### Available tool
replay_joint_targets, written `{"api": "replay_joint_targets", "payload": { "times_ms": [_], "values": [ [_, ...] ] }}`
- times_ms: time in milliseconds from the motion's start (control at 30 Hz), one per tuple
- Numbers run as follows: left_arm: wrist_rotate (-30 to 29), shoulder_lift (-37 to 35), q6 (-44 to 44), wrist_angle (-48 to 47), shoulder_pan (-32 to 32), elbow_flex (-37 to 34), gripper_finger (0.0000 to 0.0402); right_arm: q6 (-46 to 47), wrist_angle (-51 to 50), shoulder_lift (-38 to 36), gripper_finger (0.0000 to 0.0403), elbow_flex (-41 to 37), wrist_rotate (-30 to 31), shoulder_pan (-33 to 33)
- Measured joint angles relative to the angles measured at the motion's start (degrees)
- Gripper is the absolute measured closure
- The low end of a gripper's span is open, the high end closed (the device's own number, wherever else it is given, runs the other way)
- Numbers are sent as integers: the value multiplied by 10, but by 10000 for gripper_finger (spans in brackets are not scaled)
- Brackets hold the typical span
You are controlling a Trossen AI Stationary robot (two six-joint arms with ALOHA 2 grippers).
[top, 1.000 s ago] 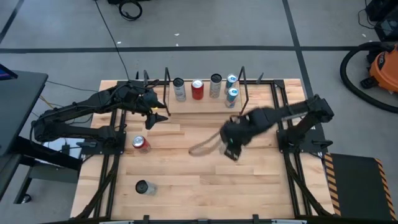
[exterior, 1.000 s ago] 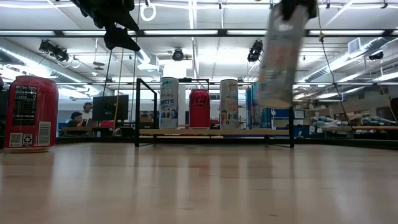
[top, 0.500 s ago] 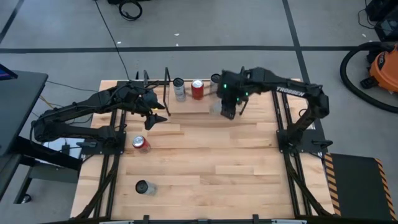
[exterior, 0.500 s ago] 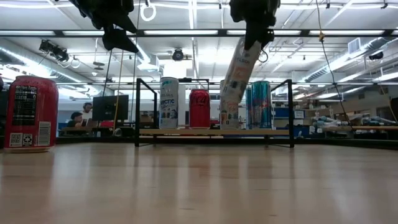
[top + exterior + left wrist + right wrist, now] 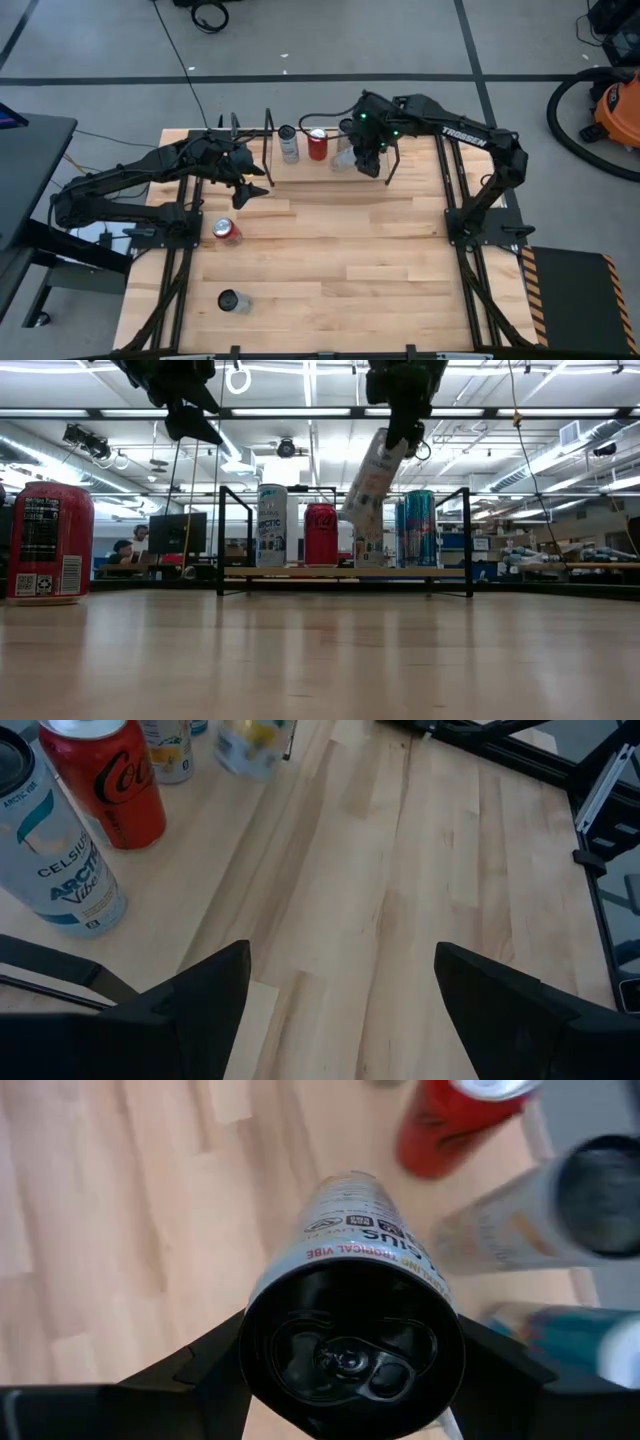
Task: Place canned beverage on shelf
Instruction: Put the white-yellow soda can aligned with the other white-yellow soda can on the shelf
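The shelf [image 5: 345, 572] stands at the table's far edge with a white can [image 5: 271, 525], a red can [image 5: 320, 533], a pale can and blue cans [image 5: 415, 527] upright on its board. My right gripper [image 5: 365, 150] is shut on a white slim can [image 5: 370, 485], held tilted above the shelf. The can's dark top [image 5: 350, 1345] faces the right wrist camera. My left gripper [image 5: 255, 185] hovers open and empty near the shelf's left end. It is also in the left wrist view [image 5: 340, 1010]. My right gripper pinches the white can's top end [image 5: 262, 1295] between its two fingers, one on each side just below the rim. The fingers come from above, pointing down. The can hangs tilted below them, its lower end [image 5: 358, 520] toward the table's left, clear of the shelf board.
A red can [image 5: 225, 230] stands on the table at the left, large in the low view [image 5: 50, 540]. A dark-topped can [image 5: 232, 300] stands near the front left. The shelf's black rod end frames [image 5: 222, 540] rise at both ends. Bare wood [image 5: 340, 260] fills the table's middle.
My right gripper has carried the white can from above the table's middle toward the far edge, up to the shelf. The can has tipped further, its lower end swinging toward the table's left.
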Motion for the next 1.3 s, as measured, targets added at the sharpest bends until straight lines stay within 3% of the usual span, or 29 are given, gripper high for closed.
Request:
{"api": "replay_joint_targets", "payload": {
  "times_ms": [300, 500, 733, 1300],
  "values": [
    [-18, 0, 22, 0, 0, 0, 83, -41, -31, 74, 132, 8, -2, -11],
    [-19, 0, 22, 0, 0, 0, 83, -50, -79, 133, 132, 109, 35, -24],
    [-19, 0, 21, -12, 0, 0, 83, -64, -210, 200, 132, 223, 37, -26],
    [-19, 0, 34, -21, 0, 0, 83, -75, -204, 238, 132, 234, 49, -39]
  ]
}}
